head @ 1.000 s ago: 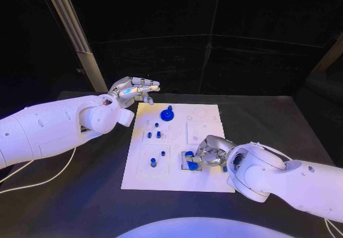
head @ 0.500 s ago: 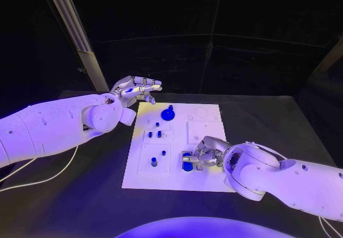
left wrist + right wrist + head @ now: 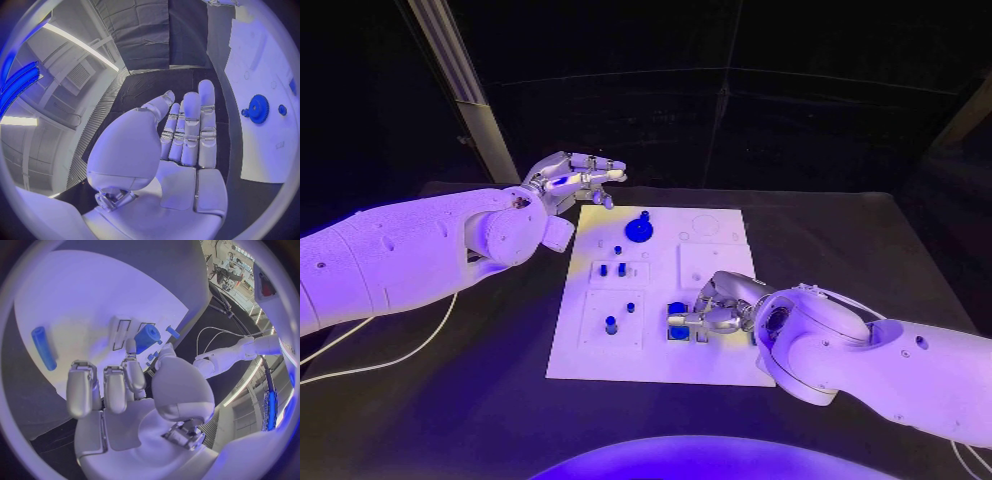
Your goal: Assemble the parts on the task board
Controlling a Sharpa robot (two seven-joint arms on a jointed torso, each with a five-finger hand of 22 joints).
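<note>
The white task board (image 3: 661, 350) lies in the middle of the table. My right hand (image 3: 718, 308) is low over its near right part and pinches a short blue cylinder (image 3: 678, 320) between thumb and a finger, the cylinder (image 3: 147, 337) close to slots in the board (image 3: 94, 295). A blue rod (image 3: 44, 347) lies flat on the board beside that hand (image 3: 119, 385). My left hand (image 3: 574, 178) hovers above the board's far left corner, fingers straight and holding nothing (image 3: 184, 145). A blue gear (image 3: 638, 231) (image 3: 258, 108) stands on the far part of the board.
Small blue pegs (image 3: 610, 270) stand in the board's left blocks, and another one (image 3: 610, 324) is farther from me. A slanted pale post (image 3: 459, 90) rises behind the left arm. White cables (image 3: 387, 355) lie on the black table at the left.
My right hand has shifted the blue cylinder a little to the left. The left hand has barely moved.
</note>
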